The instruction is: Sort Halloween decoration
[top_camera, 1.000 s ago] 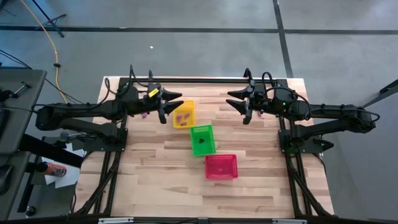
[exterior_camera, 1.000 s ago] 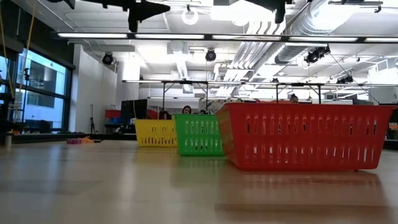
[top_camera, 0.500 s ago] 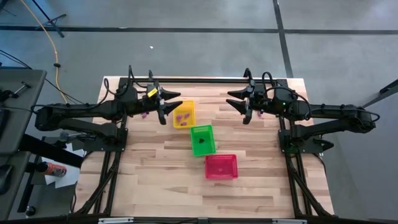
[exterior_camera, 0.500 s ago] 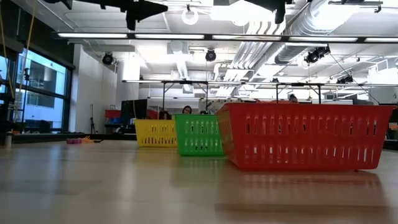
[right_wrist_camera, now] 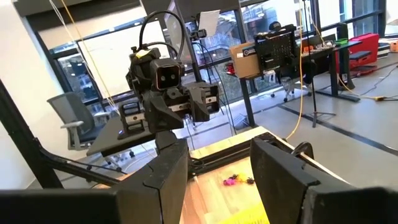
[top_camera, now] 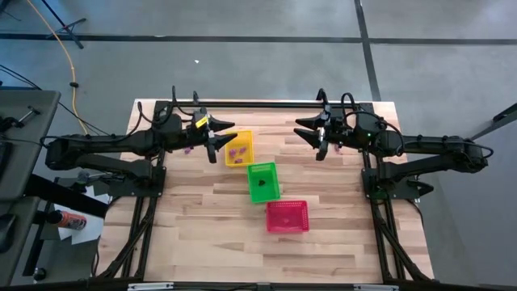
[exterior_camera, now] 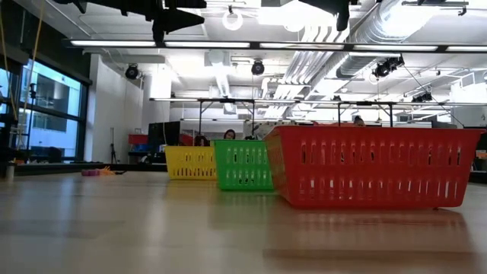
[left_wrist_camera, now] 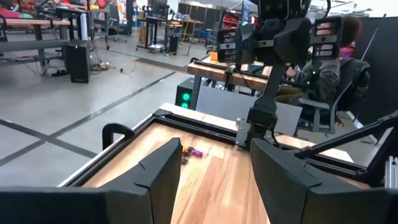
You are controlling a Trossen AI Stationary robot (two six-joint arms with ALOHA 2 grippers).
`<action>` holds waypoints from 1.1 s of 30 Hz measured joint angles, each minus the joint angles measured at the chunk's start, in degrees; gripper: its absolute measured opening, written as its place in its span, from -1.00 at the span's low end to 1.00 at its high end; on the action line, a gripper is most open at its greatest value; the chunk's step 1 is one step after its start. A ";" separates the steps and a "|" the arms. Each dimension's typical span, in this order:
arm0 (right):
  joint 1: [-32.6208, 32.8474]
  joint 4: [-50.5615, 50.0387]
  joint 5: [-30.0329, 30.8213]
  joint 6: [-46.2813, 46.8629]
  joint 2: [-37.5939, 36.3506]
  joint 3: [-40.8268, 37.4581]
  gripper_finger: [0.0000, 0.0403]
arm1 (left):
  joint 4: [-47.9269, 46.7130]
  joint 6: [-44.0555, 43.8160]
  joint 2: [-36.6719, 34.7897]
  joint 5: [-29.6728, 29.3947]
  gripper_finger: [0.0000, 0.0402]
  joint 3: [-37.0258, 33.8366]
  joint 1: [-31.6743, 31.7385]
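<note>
Two dark fingers (right_wrist_camera: 168, 180) stand apart in front; between them lie small purple and orange trinkets (right_wrist_camera: 236, 180) on the wooden surface (right_wrist_camera: 214, 190) — the other arm (right_wrist_camera: 165, 84) rises beyond, near a yellow basket's corner (right_wrist_camera: 252, 216)

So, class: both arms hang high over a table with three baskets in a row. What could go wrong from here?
The leftover trinkets are tiny and lie close to the table's side rails, so a grasp may miss or hit them. The yellow basket sits right beside the open left gripper; a descent could knock it. The green basket and red basket nearly touch, risking misdrops.
</note>
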 joint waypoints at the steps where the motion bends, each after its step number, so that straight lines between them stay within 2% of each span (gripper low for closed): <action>1: 0.00 0.12 0.02 0.00 0.00 0.00 -0.16 | 0.14 0.00 0.00 0.00 -0.10 0.00 0.00; 10: 0.00 1.84 2.89 1.57 0.01 0.00 -0.16 | 0.47 0.00 -0.02 0.02 -0.10 0.00 0.00; 33: -0.02 1.03 2.97 1.53 0.00 0.00 -0.16 | 0.47 -0.02 -0.01 0.01 -0.10 0.01 0.00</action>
